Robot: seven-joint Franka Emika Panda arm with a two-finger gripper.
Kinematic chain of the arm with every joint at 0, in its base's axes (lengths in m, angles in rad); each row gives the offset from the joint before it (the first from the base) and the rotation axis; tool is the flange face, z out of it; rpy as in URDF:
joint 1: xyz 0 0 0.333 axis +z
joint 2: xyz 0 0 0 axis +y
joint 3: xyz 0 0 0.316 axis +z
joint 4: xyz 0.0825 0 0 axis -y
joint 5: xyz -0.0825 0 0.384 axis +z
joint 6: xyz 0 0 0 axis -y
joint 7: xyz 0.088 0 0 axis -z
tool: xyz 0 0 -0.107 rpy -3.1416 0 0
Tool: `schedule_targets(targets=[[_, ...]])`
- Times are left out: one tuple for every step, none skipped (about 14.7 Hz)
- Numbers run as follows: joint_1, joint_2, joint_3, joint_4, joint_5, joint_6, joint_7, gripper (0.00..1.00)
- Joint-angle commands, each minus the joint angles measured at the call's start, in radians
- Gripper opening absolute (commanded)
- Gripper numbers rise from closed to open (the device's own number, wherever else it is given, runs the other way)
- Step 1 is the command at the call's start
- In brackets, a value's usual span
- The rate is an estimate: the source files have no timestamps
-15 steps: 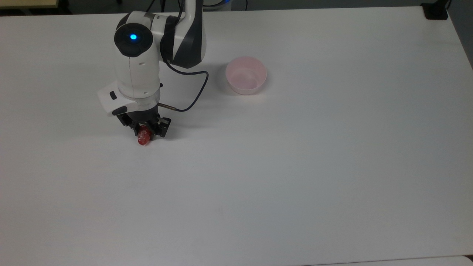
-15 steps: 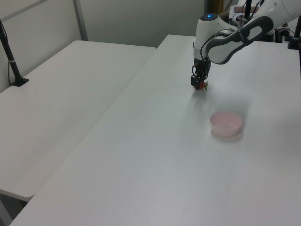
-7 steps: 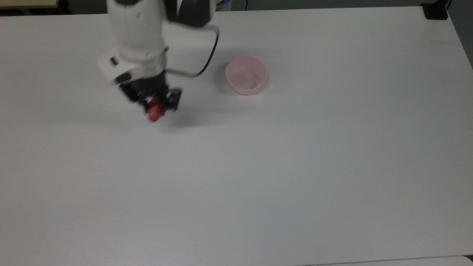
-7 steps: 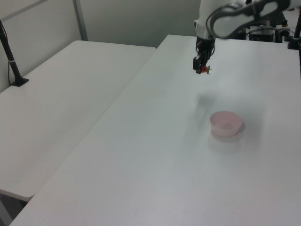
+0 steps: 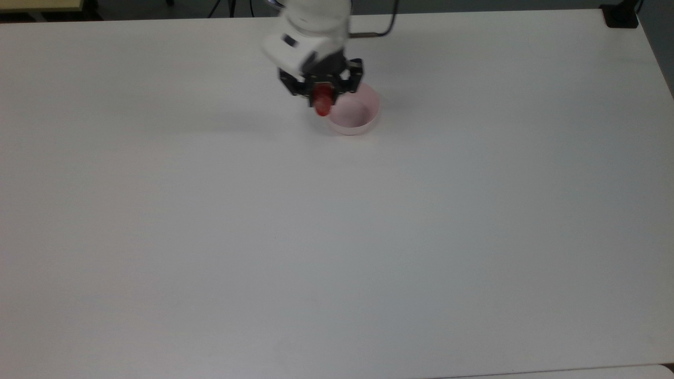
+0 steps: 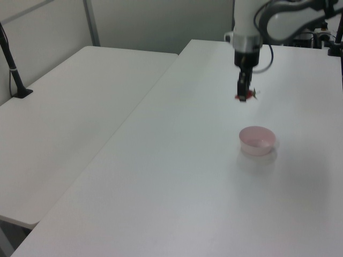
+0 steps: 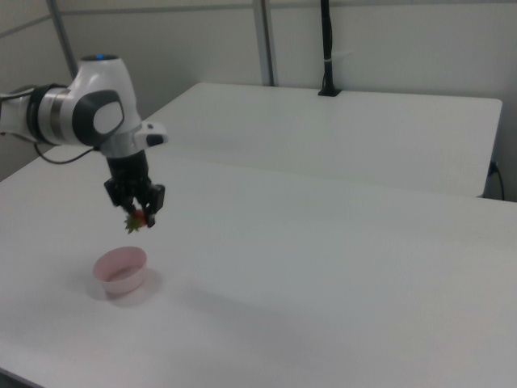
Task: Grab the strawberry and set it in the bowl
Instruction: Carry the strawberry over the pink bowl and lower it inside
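The gripper (image 5: 322, 100) is squeezing the red strawberry (image 5: 323, 106) tight, up in the air above the pink bowl (image 5: 357, 113).

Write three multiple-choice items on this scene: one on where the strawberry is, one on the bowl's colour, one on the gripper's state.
1. Where is the strawberry?
A. On the table
B. In the air, held by the gripper
C. Lying in the bowl

2. What colour is the bowl?
A. Pale pink
B. Blue
C. Green

3. What is the gripper's state?
A. Open and empty
B. Shut on the bowl's rim
C. Shut on the strawberry

Key: 1 B, since the left view shows the strawberry well above the bowl and off the table. 2 A, as its wall is pale pink in the right view. 3 C, because the red fruit sits between the black fingers in the top view.
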Motion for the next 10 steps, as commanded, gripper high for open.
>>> schedule_targets(targets=[[0.07, 0.04, -0.03, -0.036, 0.016, 0.02, -0.002, 0.29], [0.074, 0.04, -0.028, -0.047, 0.015, 0.02, -0.004, 0.3], [0.079, 0.04, -0.027, -0.059, 0.01, 0.02, -0.008, 0.36], [0.081, 0.042, -0.024, -0.067, 0.007, 0.02, -0.01, 0.49], [0.085, 0.048, -0.022, -0.071, 0.007, 0.02, -0.007, 0.76], [0.09, 0.051, -0.022, -0.071, 0.007, 0.019, -0.002, 0.95], [0.093, 0.053, -0.022, -0.071, 0.007, 0.014, -0.002, 1.0], [0.093, 0.051, -0.022, -0.07, 0.007, 0.01, -0.001, 1.0], [0.093, 0.05, -0.022, -0.065, 0.007, 0.005, 0.001, 1.0], [0.09, 0.036, -0.02, -0.056, 0.007, -0.016, 0.006, 1.0]])
